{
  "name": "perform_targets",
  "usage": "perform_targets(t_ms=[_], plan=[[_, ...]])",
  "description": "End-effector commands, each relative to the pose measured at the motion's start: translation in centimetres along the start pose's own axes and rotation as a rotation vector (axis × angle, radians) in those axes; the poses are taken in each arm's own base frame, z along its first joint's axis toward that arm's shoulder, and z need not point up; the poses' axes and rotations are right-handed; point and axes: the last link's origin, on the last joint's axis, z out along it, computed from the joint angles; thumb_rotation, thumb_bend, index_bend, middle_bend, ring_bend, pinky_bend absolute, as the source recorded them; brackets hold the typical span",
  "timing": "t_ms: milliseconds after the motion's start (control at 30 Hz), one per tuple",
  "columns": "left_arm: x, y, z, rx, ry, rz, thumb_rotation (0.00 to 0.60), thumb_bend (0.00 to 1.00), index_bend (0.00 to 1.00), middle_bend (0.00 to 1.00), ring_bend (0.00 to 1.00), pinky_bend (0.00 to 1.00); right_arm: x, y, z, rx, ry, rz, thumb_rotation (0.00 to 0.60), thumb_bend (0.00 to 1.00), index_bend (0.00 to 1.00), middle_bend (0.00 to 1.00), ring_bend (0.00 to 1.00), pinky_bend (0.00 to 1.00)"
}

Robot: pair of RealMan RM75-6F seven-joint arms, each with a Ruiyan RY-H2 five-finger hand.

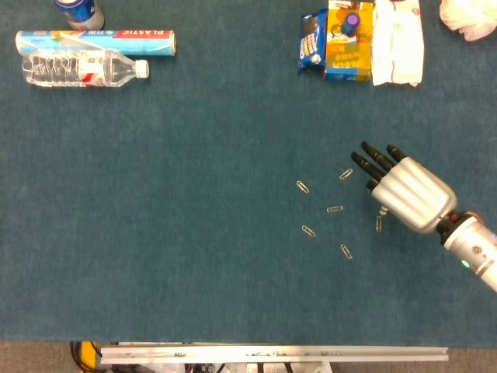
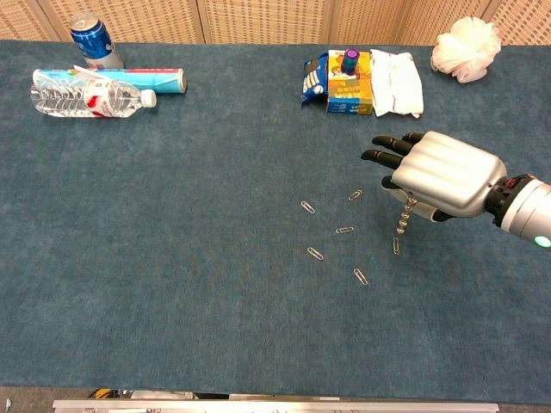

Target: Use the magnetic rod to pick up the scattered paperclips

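Note:
Several paperclips (image 1: 335, 209) (image 2: 344, 230) lie scattered on the blue cloth right of centre. My right hand (image 1: 402, 192) (image 2: 439, 173) hovers just to their right, back of the hand up. It holds the magnetic rod (image 2: 403, 218), a thin beaded metal stick hanging down from under the palm. The rod's tip is just above the rightmost paperclip (image 2: 396, 246) (image 1: 379, 224); I cannot tell whether they touch. In the head view only the rod's tip (image 1: 382, 210) shows beneath the hand. My left hand appears in neither view.
Snack packets and a yellow box (image 1: 348, 40) (image 2: 349, 83) lie at the back, right of centre, beside a white puff (image 2: 465, 48). A water bottle (image 1: 81, 68), a plastic-wrap roll (image 1: 95, 40) and a blue can (image 2: 91, 40) sit at the back left.

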Motion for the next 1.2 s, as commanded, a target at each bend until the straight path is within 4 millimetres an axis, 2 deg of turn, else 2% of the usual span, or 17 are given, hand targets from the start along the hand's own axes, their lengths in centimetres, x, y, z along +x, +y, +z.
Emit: perform_targets(t_ms=[33, 433, 900, 1200], plan=[[0.0, -0.3, -0.2, 0.009, -0.004, -0.001, 0.6, 0.01, 0.44, 0.44, 0.26, 0.45, 0.0, -0.3, 0.0, 0.01, -0.006, -0.005, 0.6, 0.32, 0.58, 0.13, 0.0, 0.25], [-0.2, -1.1, -0.4, 0.03, -0.006, -0.009, 0.6, 0.01, 0.44, 0.44, 0.26, 0.45, 0.2, -0.8, 0.8, 0.02, -0.015, -0.012, 0.6, 0.32, 0.58, 0.13, 0.0, 0.25], [-0.3, -1.4, -0.5, 0.034, -0.005, -0.011, 0.6, 0.01, 0.44, 0.44, 0.26, 0.45, 1.8, -1.7, 3.9, 0.034, 0.018, -0.003, 0.6, 0.32, 0.58, 0.13, 0.0, 0.25], [-0.3, -1.6, -0.7, 0.042, -0.003, -0.023, 0.6, 0.01, 0.44, 0.44, 0.26, 0.45, 3.1, -2.8, 5.2, 0.064, 0.042, -0.013, 0.6, 0.32, 0.58, 0.13, 0.0, 0.25]])
